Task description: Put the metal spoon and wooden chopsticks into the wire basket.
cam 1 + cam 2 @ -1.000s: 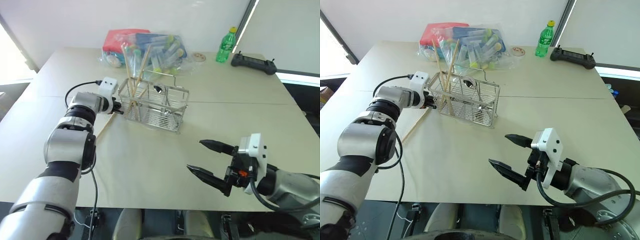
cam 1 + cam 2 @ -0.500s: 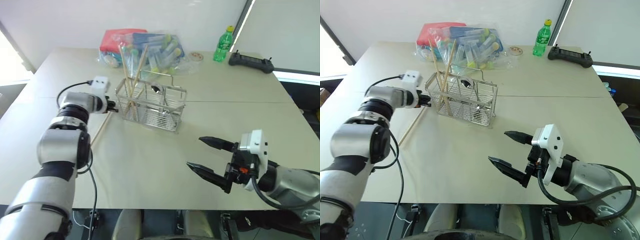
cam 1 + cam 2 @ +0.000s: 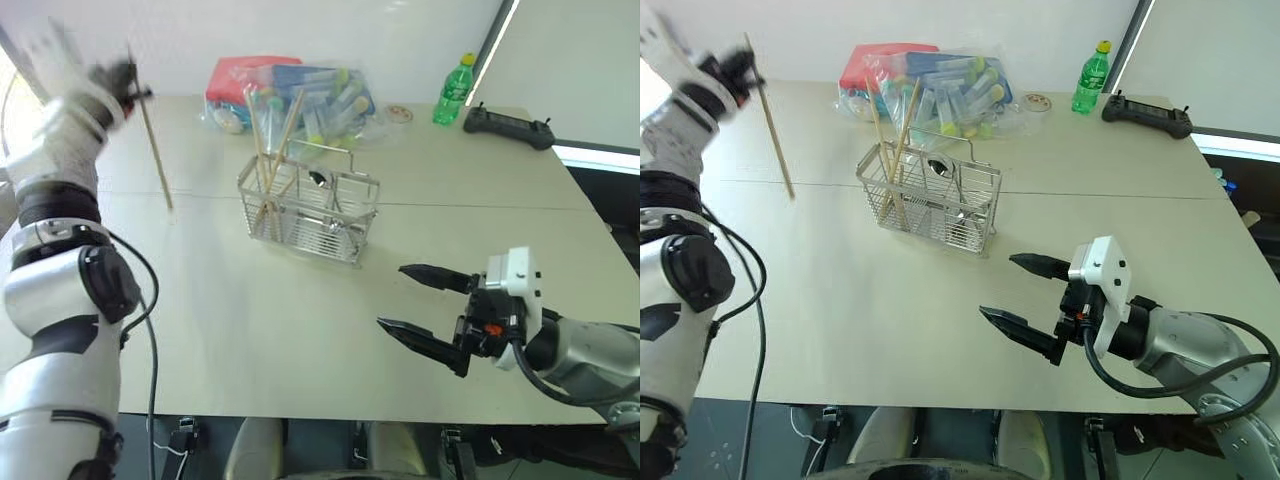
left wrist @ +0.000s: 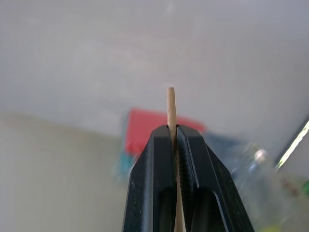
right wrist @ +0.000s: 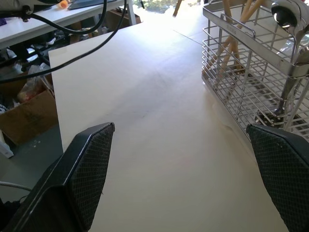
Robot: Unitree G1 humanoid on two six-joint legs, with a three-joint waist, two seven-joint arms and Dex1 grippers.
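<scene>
Nearly done: last wooden chopstick [image 3: 155,150] pinched in the closed left gripper [image 3: 128,82], raised well left of the wire basket [image 3: 310,212], hanging almost upright. Already standing in the basket: other wooden chopsticks [image 3: 268,160] at its left end, metal spoon [image 5: 289,58] mid-basket. Near the basket's right front, right gripper [image 3: 425,310] hovering low, jaws wide, empty.

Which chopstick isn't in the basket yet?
The chopstick hanging from the shut left gripper, above the table. The other chopsticks stand in the basket.
</scene>
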